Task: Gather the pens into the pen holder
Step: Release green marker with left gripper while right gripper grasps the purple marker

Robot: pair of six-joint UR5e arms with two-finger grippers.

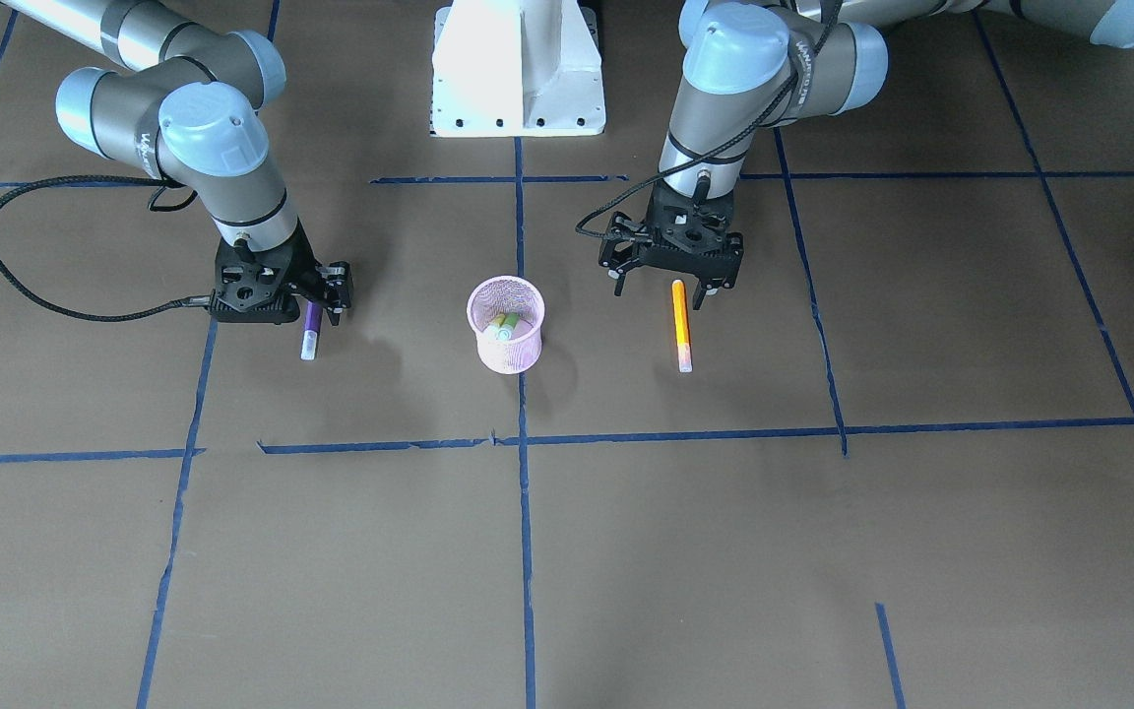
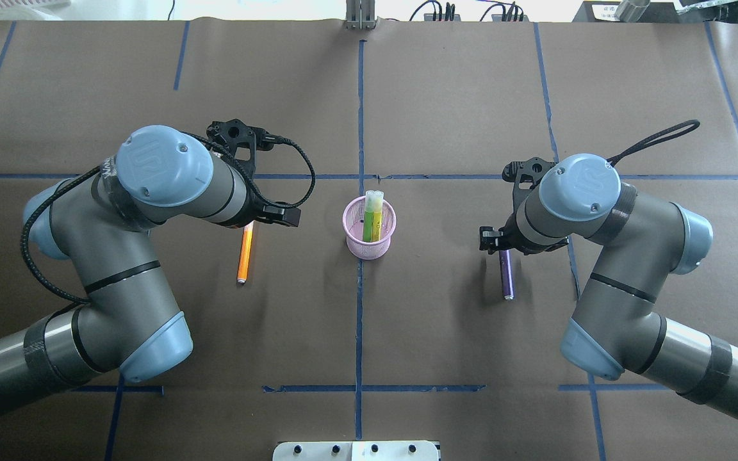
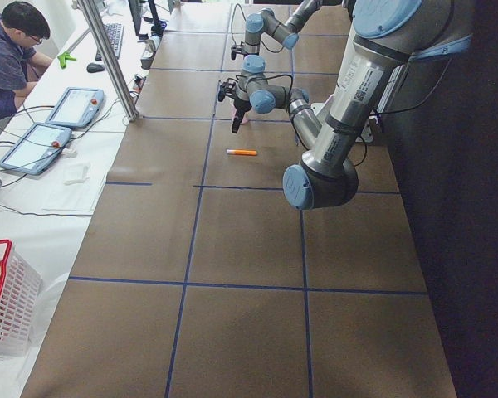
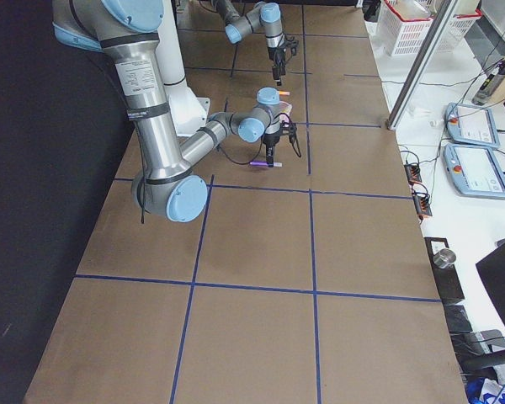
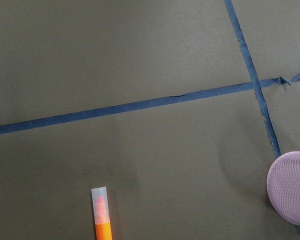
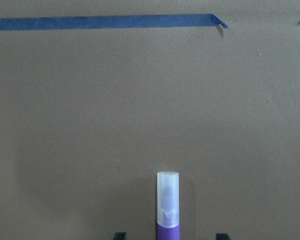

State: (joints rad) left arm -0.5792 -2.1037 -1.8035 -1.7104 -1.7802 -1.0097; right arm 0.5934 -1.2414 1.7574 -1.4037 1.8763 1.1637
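The pink mesh pen holder (image 1: 506,340) stands mid-table and holds a green pen (image 2: 367,221) and a yellowish pen (image 2: 377,221). The orange pen (image 1: 681,325) lies flat on the table. My left gripper (image 1: 665,286) hovers open over its far end, and only its cap end (image 5: 101,212) shows in the left wrist view. The purple pen (image 1: 309,333) lies flat too. My right gripper (image 1: 319,303) is low and open, its fingertips (image 6: 120,235) on either side of the pen's body (image 6: 168,232) and apart from it.
Blue tape lines (image 1: 523,438) cross the brown table cover. The white robot base (image 1: 518,69) stands behind the holder. Cables loop off both wrists (image 2: 298,173). An operator (image 3: 17,41) sits at a side desk, and a white basket (image 3: 4,307) stands beside the table.
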